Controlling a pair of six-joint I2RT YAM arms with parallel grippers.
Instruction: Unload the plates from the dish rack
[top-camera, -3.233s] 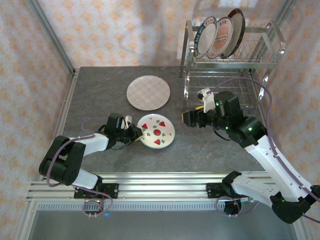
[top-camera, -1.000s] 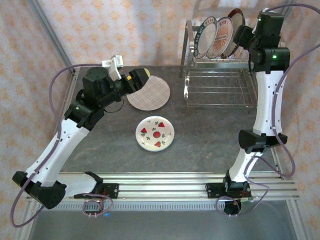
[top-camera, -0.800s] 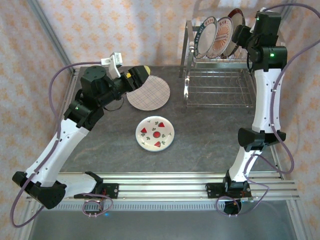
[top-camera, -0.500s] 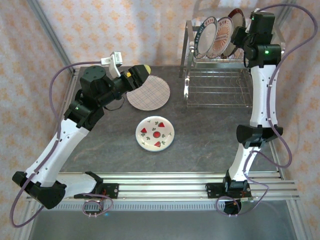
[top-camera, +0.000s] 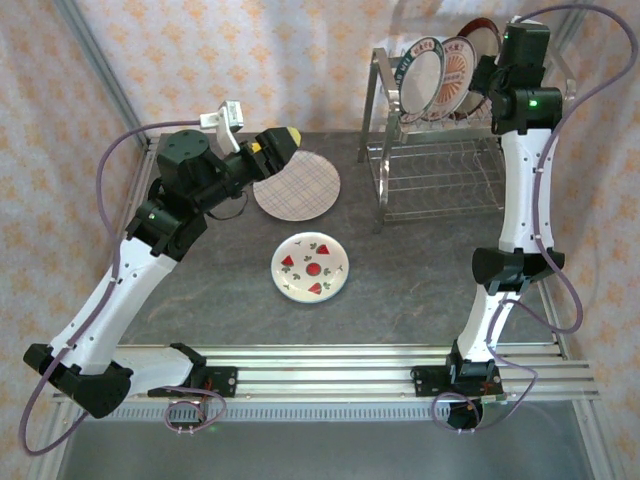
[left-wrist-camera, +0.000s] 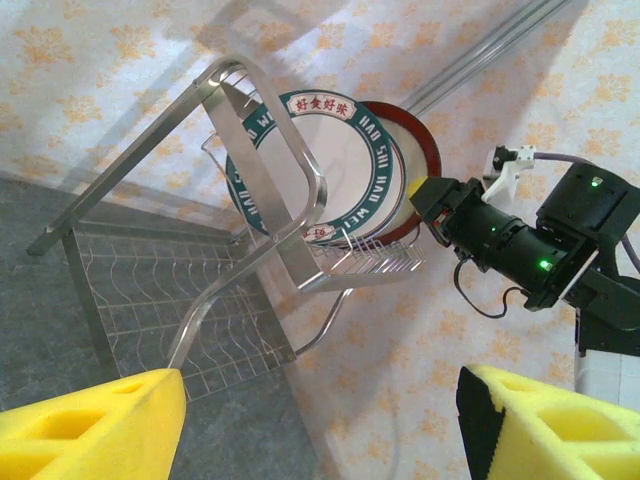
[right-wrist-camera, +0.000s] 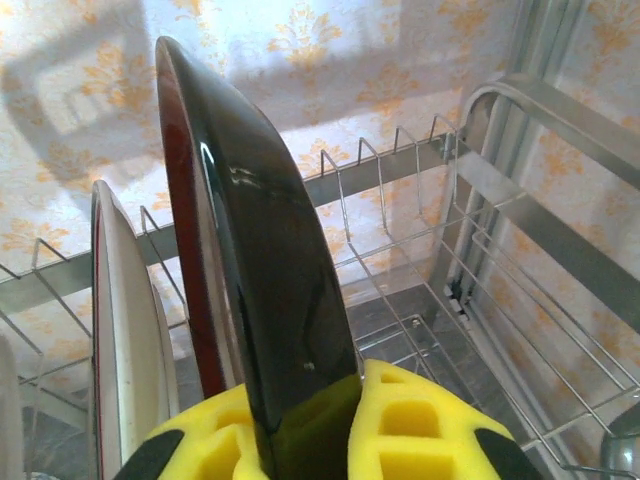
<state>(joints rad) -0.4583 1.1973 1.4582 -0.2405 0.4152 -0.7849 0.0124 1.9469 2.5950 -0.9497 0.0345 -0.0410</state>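
The right claw (right-wrist-camera: 306, 438) pinches the rim of the dark red plate (right-wrist-camera: 250, 240), upright in the dish rack (top-camera: 440, 148) slots, probably to lift it out. The left claw (left-wrist-camera: 320, 425) hovers wide open near the plaid plate (top-camera: 298, 186).

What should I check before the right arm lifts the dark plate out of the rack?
1. Right jaws shut on the rim of the dark plate: ok.
2. Gap between it and the next plate: ok.
3. Left jaws open, away from the rack: ok.
4. Bare table in front of the rack for setting it down: ok.
5. Rack standing firm on all its legs: cannot tell.
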